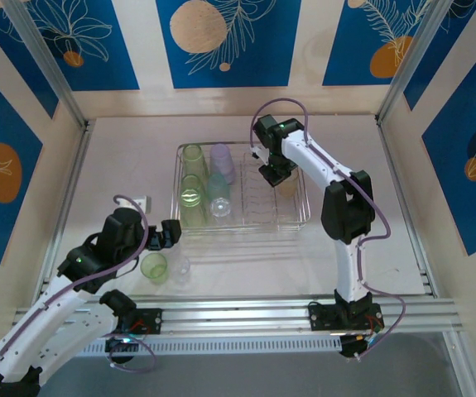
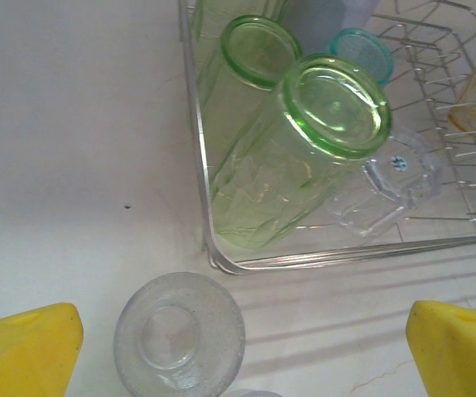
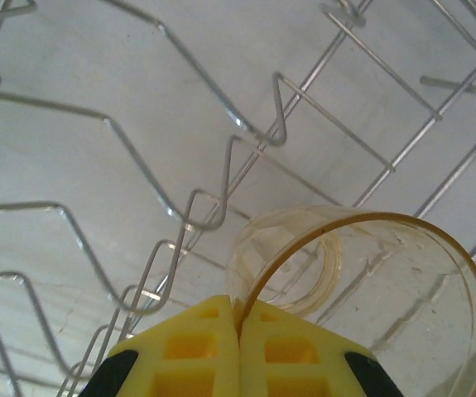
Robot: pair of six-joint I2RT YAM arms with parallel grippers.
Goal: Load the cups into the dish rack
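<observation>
Amber cup [image 3: 370, 273] pinched by its thin rim in the right end effector [image 3: 239, 318], inside the dish rack [image 3: 194, 207]; it could swing, snag a tine, topple. Left end effector [image 2: 242, 351] gapes wide.

Nothing here is showing text, a brand, a number or a sign that can be read. One small label [image 2: 398, 163] with dark blue marks is sitting on the clear tumbler [image 2: 382, 194], which is lying inside the dish rack [image 2: 194, 157], ahead of the left gripper [image 2: 244, 351] and off to its right. The marks on it are coming through too small and blurred to make out as letters or digits.
</observation>
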